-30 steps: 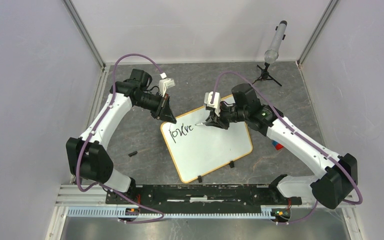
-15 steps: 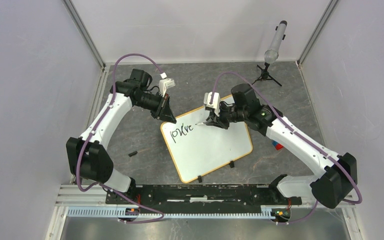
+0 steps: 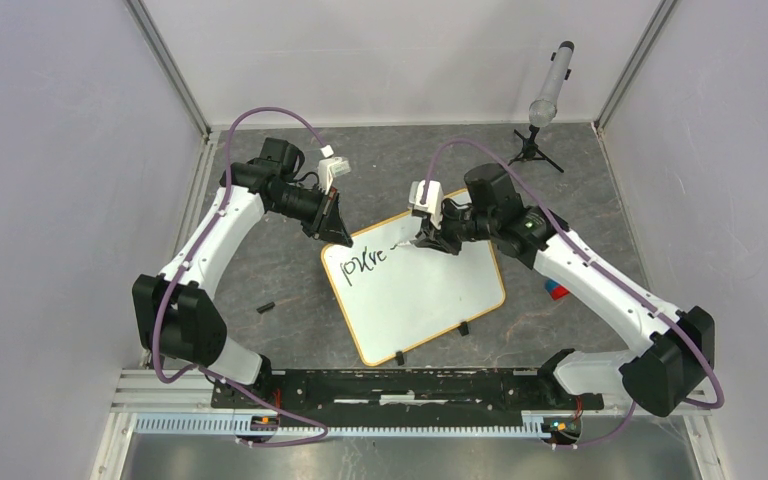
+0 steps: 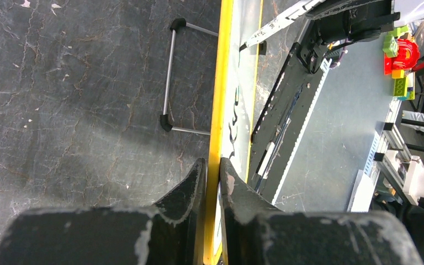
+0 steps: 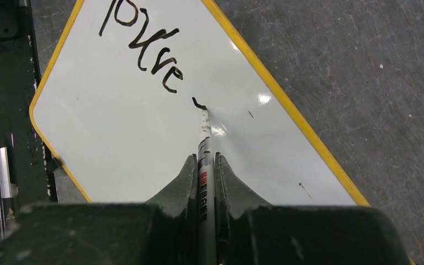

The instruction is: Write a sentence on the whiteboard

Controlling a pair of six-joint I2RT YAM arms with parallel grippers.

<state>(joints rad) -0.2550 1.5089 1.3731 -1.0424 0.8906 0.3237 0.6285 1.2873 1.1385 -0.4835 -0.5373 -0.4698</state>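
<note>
The whiteboard (image 3: 420,300) lies tilted on the dark table, white with a thin orange frame. My left gripper (image 3: 337,232) is shut on its far left corner; in the left wrist view the yellow frame (image 4: 219,110) runs between the jaws of the left gripper (image 4: 212,165). My right gripper (image 5: 204,160) is shut on a white marker (image 5: 205,165), whose tip touches the whiteboard (image 5: 121,138). The sentence (image 5: 143,44) is black scrawl near the top edge, with a short fresh stroke at the marker tip. In the top view the right gripper (image 3: 423,240) sits just right of the sentence (image 3: 365,265).
A small black cap (image 3: 265,307) lies on the table left of the board. A telescope on a small tripod (image 3: 543,110) stands at the back right. A red and blue object (image 3: 555,291) peeks out under the right arm. Two black clip feet (image 3: 463,329) sit on the board's near edge.
The right gripper with the marker has shifted slightly right and up along the board, past the last letter, starting a new small stroke. The left arm has not moved.
</note>
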